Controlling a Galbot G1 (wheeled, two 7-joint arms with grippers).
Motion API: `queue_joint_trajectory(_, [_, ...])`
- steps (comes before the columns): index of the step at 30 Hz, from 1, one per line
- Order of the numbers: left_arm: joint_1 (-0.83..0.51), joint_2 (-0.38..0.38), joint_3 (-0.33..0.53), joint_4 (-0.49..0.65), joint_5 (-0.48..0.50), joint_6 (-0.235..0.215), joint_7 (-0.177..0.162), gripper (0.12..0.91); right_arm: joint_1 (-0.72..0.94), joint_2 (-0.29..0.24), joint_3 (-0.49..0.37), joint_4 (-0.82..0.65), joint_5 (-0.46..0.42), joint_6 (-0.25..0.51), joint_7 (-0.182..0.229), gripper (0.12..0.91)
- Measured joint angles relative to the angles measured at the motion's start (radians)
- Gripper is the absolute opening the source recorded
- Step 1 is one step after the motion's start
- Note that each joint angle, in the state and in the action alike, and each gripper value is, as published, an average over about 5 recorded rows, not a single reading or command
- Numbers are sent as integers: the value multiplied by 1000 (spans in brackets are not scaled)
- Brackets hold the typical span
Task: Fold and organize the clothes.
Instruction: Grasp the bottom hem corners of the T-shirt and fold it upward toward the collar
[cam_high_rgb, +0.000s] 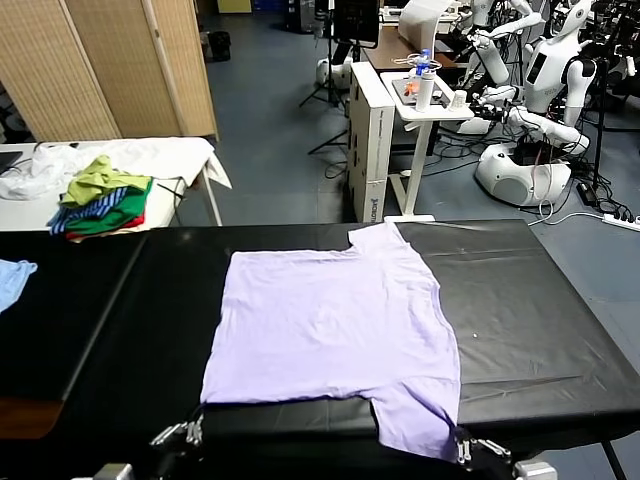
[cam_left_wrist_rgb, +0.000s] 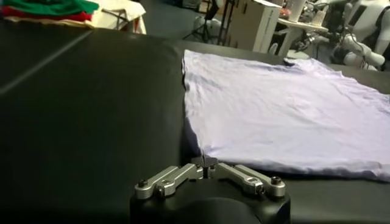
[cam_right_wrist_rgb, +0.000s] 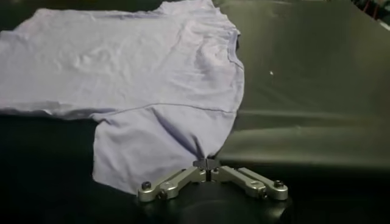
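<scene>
The pale lavender T-shirt (cam_high_rgb: 330, 330) lies spread flat on the black table (cam_high_rgb: 540, 320), one sleeve toward the far edge and the other at the near edge. My left gripper (cam_high_rgb: 195, 428) is at the near left corner of the shirt, shut on that corner of fabric (cam_left_wrist_rgb: 206, 162). At the near right, my right gripper (cam_high_rgb: 460, 445) is shut on the corner of the near sleeve, where the cloth (cam_right_wrist_rgb: 158, 146) puckers into its closed tips (cam_right_wrist_rgb: 207, 163). The pinched sleeve corner is held out past the table's near edge.
A green, striped and red pile of garments (cam_high_rgb: 103, 197) sits on a white table at the back left. A light blue cloth (cam_high_rgb: 12, 278) lies at the black table's left edge. A white cart (cam_high_rgb: 425, 100) and parked robots (cam_high_rgb: 540, 110) stand beyond the far edge.
</scene>
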Motion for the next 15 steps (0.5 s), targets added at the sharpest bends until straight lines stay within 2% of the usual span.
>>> queue_joint_trajectory(9, [-13,-31,-2,-10,0,-40,-5,145,109,-51,36,-46,118,81,-18,139])
queue_joint_trajectory(15, [-73,-47,-4,21,-21,-59,-18,145,261,-105,2,-118,156,82,4,139])
